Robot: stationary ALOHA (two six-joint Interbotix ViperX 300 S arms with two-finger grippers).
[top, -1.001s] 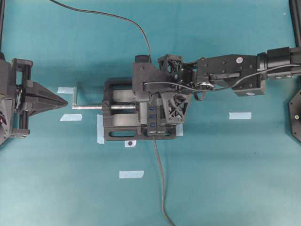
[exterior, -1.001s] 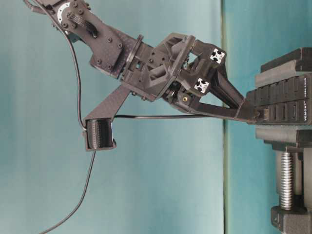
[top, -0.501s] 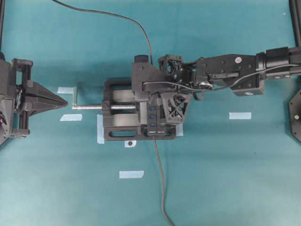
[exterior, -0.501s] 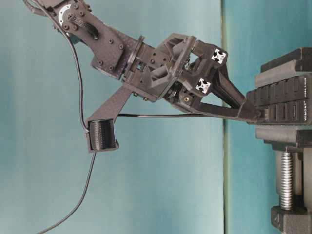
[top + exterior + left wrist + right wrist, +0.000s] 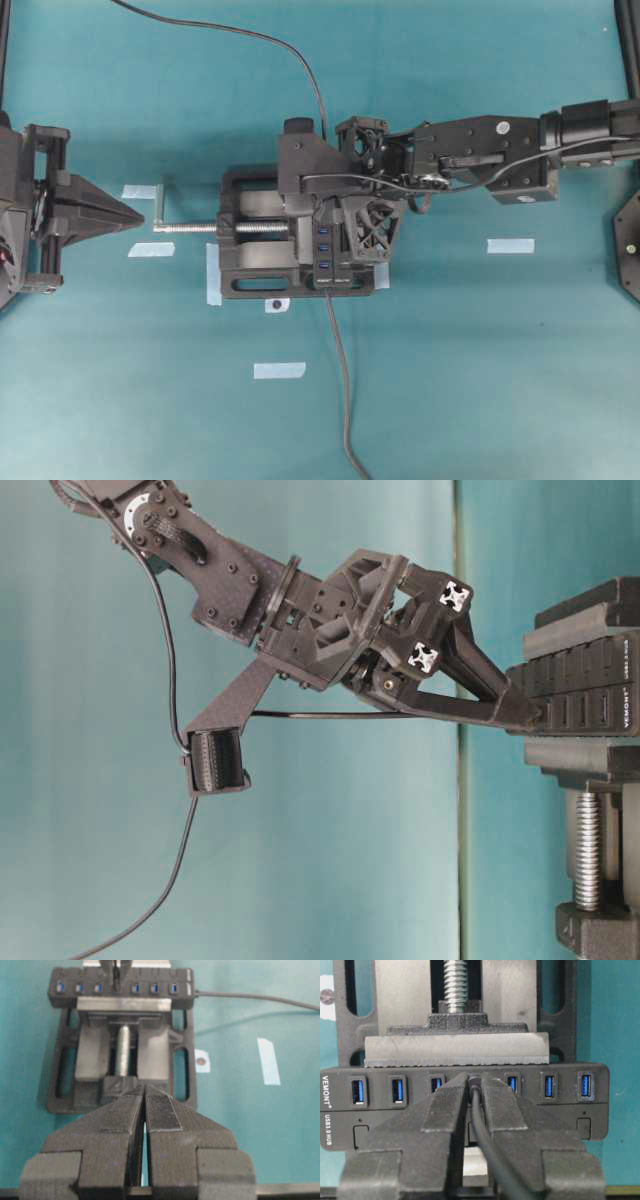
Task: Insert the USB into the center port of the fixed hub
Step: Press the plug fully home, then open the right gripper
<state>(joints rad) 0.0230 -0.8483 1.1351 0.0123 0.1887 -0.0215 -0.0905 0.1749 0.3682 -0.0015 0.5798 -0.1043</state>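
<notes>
USB sits pinched between the fingers of my right end effector, its dark-grey cable running back toward me at 6 o'clock between the pads. Its black tip is pressed against the face of the fixed hub, right at the center port, which my fingertips mostly hide; how deep the plug sits I cannot tell. Three blue slots show on the 9 o'clock side of it and three on the 3 o'clock side. Beyond the hub, at 12 o'clock, the grey serrated jaw of the black vise clamps it, with the silver screw farther on.

From overhead, my right end effector hangs over the hub at the middle of the teal desk. My left end effector rests well apart at 9 o'clock, fingers pressed together on nothing, pointing at the vise handle.
</notes>
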